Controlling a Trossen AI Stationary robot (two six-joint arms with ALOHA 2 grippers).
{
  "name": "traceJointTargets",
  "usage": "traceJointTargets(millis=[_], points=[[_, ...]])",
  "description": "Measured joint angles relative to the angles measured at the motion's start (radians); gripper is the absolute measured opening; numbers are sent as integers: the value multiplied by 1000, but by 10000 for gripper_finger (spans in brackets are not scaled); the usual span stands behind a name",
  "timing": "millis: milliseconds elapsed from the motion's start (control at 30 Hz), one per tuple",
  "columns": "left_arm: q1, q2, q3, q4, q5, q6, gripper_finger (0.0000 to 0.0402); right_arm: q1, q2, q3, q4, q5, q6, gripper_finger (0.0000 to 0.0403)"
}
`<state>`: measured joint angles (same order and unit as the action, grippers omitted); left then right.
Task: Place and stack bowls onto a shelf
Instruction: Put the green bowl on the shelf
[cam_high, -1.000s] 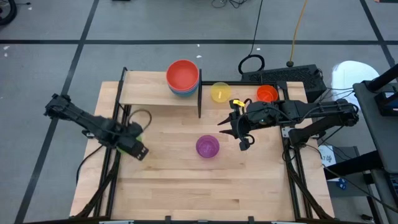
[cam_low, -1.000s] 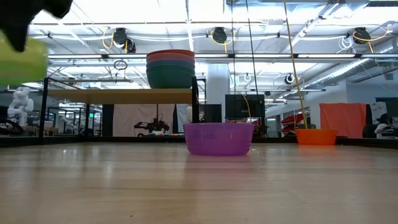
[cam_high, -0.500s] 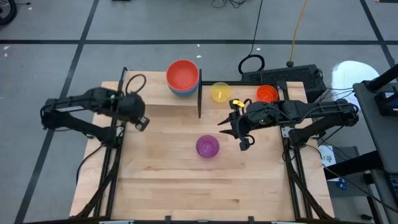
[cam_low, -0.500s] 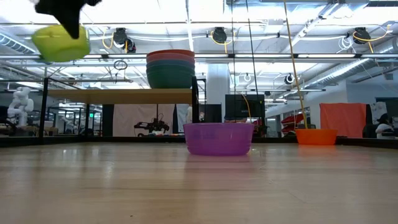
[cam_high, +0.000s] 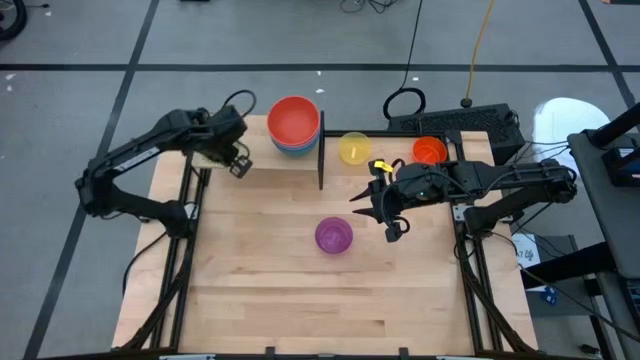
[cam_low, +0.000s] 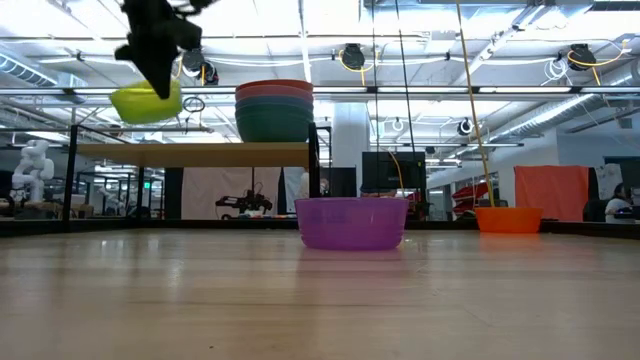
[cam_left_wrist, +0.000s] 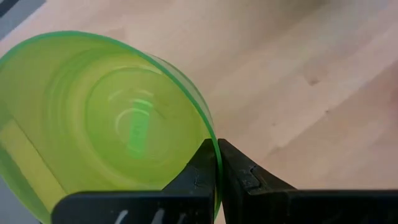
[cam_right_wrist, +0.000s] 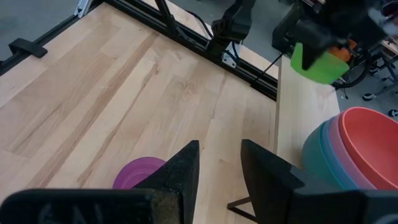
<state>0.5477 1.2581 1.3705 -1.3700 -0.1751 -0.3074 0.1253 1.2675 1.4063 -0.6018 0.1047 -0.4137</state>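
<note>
Roughly halfway, I'd say. The four big bowls are already nested into one stack (cam_high: 294, 125) on the shelf (cam_high: 255, 152) — red on top, then pink, blue, teal, going by the low view. The four small ones are left to do.

The left gripper (cam_left_wrist: 217, 163) is pinched shut on the rim of the green bowl (cam_left_wrist: 99, 118), hanging it above the shelf plank, with the stack just off to its side. The right gripper (cam_right_wrist: 216, 163) waits over the table with its fingers apart and empty; the purple bowl (cam_high: 334, 236) sits just below and ahead of it, the yellow bowl (cam_high: 354, 148) and orange bowl (cam_high: 429, 151) a bit behind it.

Count: eight bowls, one shelf, two arms.
</note>
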Motion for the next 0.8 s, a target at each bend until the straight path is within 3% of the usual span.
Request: traceJointTargets(millis=[300, 533, 800], points=[[162, 140, 0, 38, 18, 167, 3, 0, 0, 0, 0, 1, 0, 114], [200, 199, -1, 43, 45, 244, 5, 0, 0, 0, 0, 2, 0, 114], [197, 202, -1, 87, 44, 278, 62, 0, 0, 0, 0, 3, 1, 114]])
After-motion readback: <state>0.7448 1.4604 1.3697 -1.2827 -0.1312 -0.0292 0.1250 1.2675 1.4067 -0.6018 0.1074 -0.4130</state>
